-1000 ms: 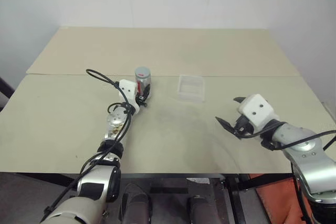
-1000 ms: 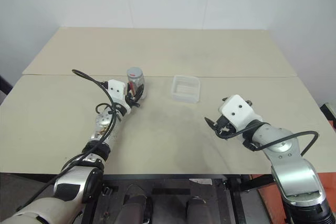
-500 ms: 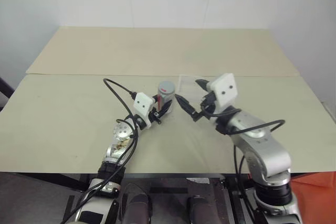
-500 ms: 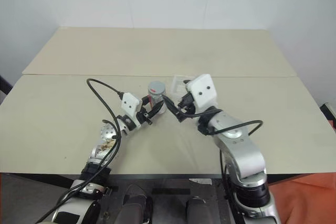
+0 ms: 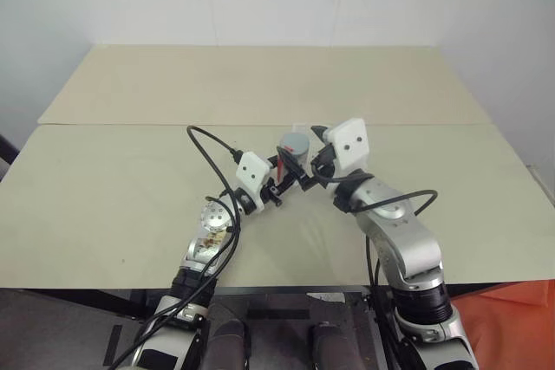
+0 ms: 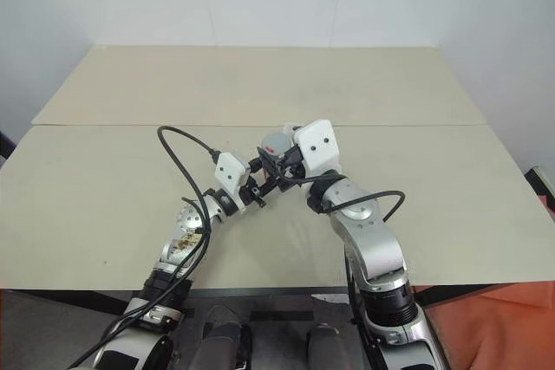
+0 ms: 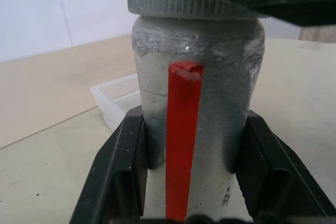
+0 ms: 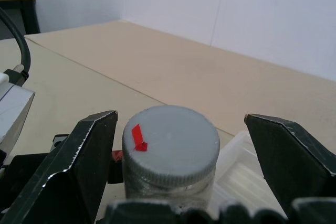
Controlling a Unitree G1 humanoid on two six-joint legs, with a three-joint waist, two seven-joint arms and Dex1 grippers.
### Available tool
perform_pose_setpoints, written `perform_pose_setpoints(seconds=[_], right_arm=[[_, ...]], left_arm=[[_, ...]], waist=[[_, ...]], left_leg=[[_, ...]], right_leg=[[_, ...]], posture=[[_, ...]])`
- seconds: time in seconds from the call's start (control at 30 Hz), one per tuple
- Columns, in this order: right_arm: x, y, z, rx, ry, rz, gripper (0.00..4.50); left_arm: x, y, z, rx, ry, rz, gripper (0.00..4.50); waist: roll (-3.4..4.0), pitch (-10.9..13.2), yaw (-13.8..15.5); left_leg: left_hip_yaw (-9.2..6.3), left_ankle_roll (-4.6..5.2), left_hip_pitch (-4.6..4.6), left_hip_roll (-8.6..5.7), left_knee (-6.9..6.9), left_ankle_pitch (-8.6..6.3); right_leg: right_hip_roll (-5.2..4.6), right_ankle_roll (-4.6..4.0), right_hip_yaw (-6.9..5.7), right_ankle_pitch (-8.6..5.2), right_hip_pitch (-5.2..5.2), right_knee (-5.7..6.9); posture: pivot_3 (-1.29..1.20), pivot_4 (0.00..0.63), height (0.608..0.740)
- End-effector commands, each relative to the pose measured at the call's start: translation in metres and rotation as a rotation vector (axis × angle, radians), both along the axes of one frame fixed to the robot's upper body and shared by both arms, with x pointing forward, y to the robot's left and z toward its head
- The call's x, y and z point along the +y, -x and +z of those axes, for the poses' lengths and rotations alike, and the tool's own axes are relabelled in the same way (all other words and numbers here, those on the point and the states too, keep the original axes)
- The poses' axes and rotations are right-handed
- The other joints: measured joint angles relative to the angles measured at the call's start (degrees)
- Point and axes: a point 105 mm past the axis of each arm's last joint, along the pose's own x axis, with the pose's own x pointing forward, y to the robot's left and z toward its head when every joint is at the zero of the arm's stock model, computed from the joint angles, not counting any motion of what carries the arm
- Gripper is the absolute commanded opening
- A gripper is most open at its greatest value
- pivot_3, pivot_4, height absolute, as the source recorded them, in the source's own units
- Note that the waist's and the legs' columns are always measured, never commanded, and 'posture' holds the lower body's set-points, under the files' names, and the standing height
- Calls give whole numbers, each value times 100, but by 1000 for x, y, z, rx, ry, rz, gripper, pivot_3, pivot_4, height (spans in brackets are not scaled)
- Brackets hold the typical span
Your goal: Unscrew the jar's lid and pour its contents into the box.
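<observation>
I have the small silver-grey cylindrical jar (image 7: 197, 103) clamped in my left gripper (image 7: 191, 182) — its two black fingers (image 7: 121, 171) press against the jar's lower sides, one on each flank, and the jar stands upright between them. A red strip of the label runs straight up the side that faces my left wrist camera. From the head camera I see the jar (image 5: 293, 152) held up near the middle of the pale beige table (image 5: 104, 188), in front of my chest, with both arms meeting there.

The round flat grey lid (image 8: 170, 142) sits on top of the jar, its ribbed edge showing and a small red mark near one side of its top face. My right gripper (image 8: 186, 161) is held level beside it with the jaws spread wide; one black finger (image 8: 86, 156) stands on each side of the lid, and I see a gap between each finger and the lid's rim — no touch that I can make out.

The small clear plastic rectangular box (image 7: 118, 100) with low walls rests on the table just behind the jar, partly hidden by it. I cannot see the jar's contents through its wall
</observation>
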Motion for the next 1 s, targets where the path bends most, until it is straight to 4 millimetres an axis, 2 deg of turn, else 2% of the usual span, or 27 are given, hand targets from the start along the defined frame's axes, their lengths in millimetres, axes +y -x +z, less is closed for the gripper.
perform_pose_setpoints(seconds=[0.03, 0.37, 0.47, 0.57, 0.6, 0.87, 1.0], right_arm=[[3, 2, 15, -74, 3, 11, 4500], [8, 2, 10, -59, 23, 44, 4500], [9, 1, 10, -57, 20, 50, 3951], [10, 1, 10, -57, 22, 51, 2951], [10, 0, 10, -58, 23, 50, 2798], [8, 0, 10, -76, 37, 35, 2798], [7, 8, 15, -80, 37, 139, 2798]], left_arm=[[-5, 4, 14, -52, 14, -14, 1924], [-5, 3, 14, -54, 21, -9, 1924], [-5, 3, 14, -55, 21, -6, 1924], [-4, 2, 14, -58, 16, 0, 1924], [-3, 1, 14, -57, 16, 2, 1924], [-4, 3, 10, -47, 0, -21, 1924], [-4, 14, 12, -48, -9, -114, 1924]], waist=[[0, 0, 0], [0, 0, 0], [0, 0, 0], [0, 0, 0], [0, 0, 1], [0, 0, 1], [0, 0, -4]], left_leg=[[0, 0, 0, 0, 0, 0], [0, 0, 0, 0, 0, 0], [0, 0, 0, 0, 0, 0], [0, 0, 0, 0, 0, 0], [0, 0, 0, 0, 0, 0], [0, 0, -1, 0, 0, 0], [1, 0, -1, 1, -1, 0]], right_leg=[[0, 0, 0, 0, 0, 0], [0, 0, 0, 0, 0, 0], [0, 0, 0, 0, 0, -1], [0, 0, 0, 0, -1, 0], [0, 0, 0, 0, -1, -1], [0, 0, 0, 0, -2, -1], [0, 0, 0, 0, -3, -1]], posture=[[0, 150, 740], [0, 150, 740], [0, 150, 740], [0, 150, 740], [0, 150, 740], [0, 150, 740], [0, 150, 740]])
